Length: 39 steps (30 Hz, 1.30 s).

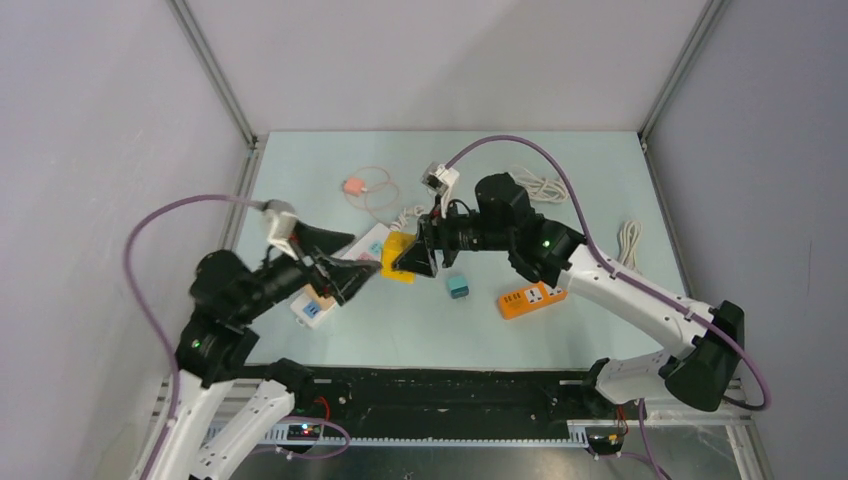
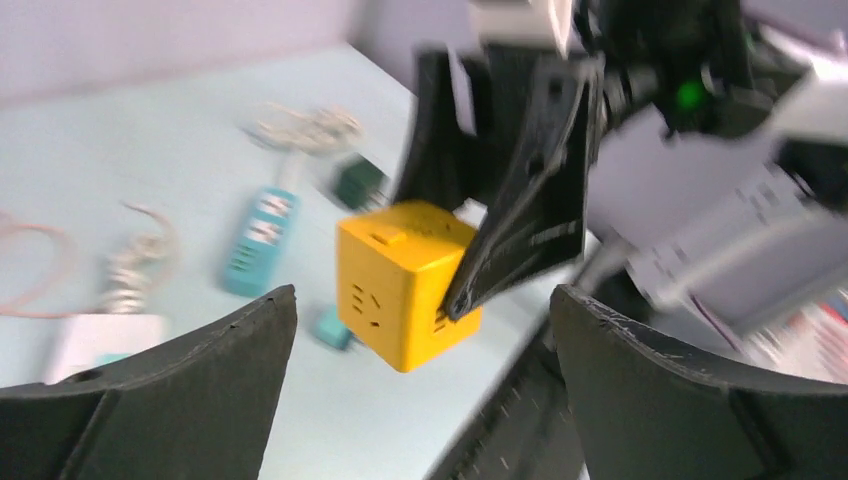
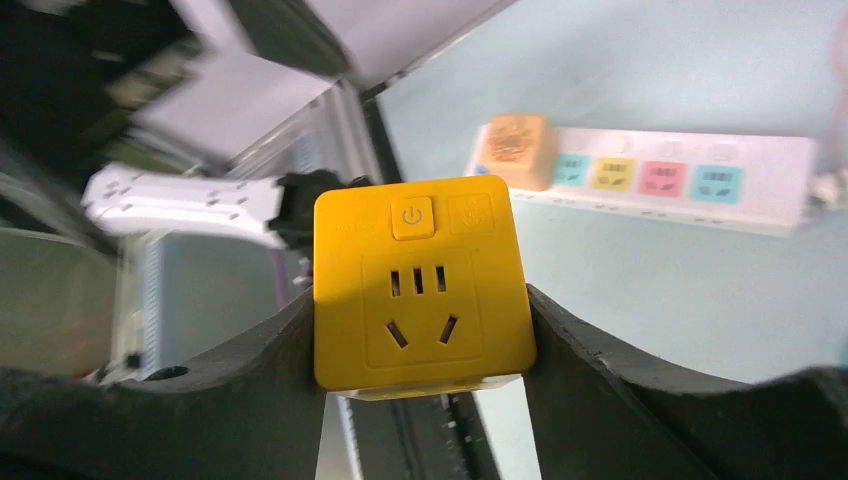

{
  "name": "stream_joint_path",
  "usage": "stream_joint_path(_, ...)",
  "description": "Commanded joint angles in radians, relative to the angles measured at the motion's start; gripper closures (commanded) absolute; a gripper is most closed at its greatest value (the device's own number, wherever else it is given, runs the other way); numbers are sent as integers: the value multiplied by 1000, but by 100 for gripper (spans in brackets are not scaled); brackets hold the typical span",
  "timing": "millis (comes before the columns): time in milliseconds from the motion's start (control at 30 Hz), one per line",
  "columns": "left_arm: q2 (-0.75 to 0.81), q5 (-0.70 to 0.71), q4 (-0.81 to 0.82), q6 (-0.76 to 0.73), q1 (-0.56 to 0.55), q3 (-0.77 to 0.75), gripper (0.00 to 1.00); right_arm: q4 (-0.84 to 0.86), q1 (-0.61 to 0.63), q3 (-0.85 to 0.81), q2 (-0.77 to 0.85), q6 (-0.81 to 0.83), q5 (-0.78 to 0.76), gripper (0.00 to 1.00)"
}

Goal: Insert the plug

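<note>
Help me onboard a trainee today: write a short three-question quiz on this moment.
1. True or false: the left gripper is shut on the yellow cube socket.
2. In the top view, the power strip lying beside the small teal cube is: A) orange, B) green, C) black.
3. What does the right gripper hold?

Key:
1. False: its jaws stand wide open and empty.
2. A.
3. The yellow cube socket, clamped between its fingers.

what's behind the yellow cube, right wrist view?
White power strip on the table, orange block at one end. The yellow cube, in the right claw, hides its own rear face.
</note>
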<state>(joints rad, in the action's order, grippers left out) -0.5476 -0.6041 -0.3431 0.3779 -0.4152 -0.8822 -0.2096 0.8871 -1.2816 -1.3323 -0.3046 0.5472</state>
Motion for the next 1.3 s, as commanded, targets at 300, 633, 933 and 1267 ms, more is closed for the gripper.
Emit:
stream_joint_path(300, -17, 903, -230, 52, 0, -129, 0, 250, 168, -65, -323, 164, -727, 100)
stream_joint_path(633, 125, 920, -270, 57, 1, -84, 0, 346, 218, -240, -597, 160, -792, 100)
stream_joint_path(933, 148, 926, -272, 71, 1, -99, 0, 416, 233, -260, -710, 116, -790, 100)
stream_joint_path(1267, 142, 907, -271, 63, 0, -84, 0, 403, 214, -298, -794, 76, -742, 100)
